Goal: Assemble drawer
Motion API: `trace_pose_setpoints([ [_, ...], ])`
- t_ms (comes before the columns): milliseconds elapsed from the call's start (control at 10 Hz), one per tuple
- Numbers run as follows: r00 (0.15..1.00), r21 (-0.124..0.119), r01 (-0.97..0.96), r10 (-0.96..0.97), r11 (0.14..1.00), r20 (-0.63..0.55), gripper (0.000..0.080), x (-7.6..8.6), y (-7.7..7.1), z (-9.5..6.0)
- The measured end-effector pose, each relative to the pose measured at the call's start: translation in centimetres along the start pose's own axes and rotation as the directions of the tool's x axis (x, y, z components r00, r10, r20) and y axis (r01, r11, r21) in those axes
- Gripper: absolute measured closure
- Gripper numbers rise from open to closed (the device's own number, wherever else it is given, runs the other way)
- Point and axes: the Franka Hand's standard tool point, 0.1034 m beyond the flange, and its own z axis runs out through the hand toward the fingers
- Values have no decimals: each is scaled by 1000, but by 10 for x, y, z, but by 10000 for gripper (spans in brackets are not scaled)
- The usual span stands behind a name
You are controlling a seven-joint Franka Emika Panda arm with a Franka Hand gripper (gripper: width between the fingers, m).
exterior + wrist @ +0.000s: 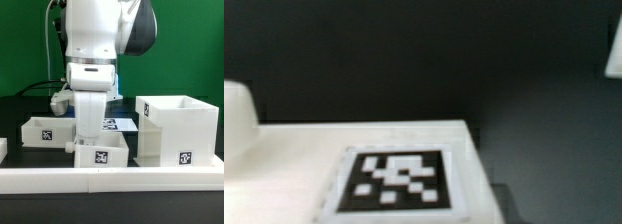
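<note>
drawer box [101, 152] sits seemingly just beneath the pincer [90, 132].

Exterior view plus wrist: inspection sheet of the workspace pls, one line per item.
Surface: black table, white rail along its front edge.
Job's things: three white tagged parts. The big box is at the exterior view's right, open on top. The small box is at its left. The middle box is by the rail.
Clutter: nothing seen; the marker board lies behind the boxes.
Grippers: the gripper is low behind the middle box, fingers hidden in both views; open or shut cannot be told. The wrist view shows only a tagged face close up.
Cables: a white one up the arm's left side, a black one behind the arm in the exterior view.
Surroundings: green backdrop.
</note>
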Motion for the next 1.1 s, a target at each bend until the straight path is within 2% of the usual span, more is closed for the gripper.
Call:
trace_pose_setpoints([
  [100, 1000, 10, 9, -9, 1000, -2, 758, 5, 1, 1],
  [300, 1000, 11, 11, -11, 1000, -2, 758, 5, 3, 1],
  [500, 1000, -10, 9, -9, 1000, -3, 758, 5, 3, 3],
  [800, 1000, 16, 22, -21, 1000, -7, 758, 13, 6, 5],
  [900, 1000, 12, 26, -26, 1000, -9, 758, 15, 10, 3],
  [1100, 999, 19, 36, -36, 999, -14, 758, 22, 18, 0],
])
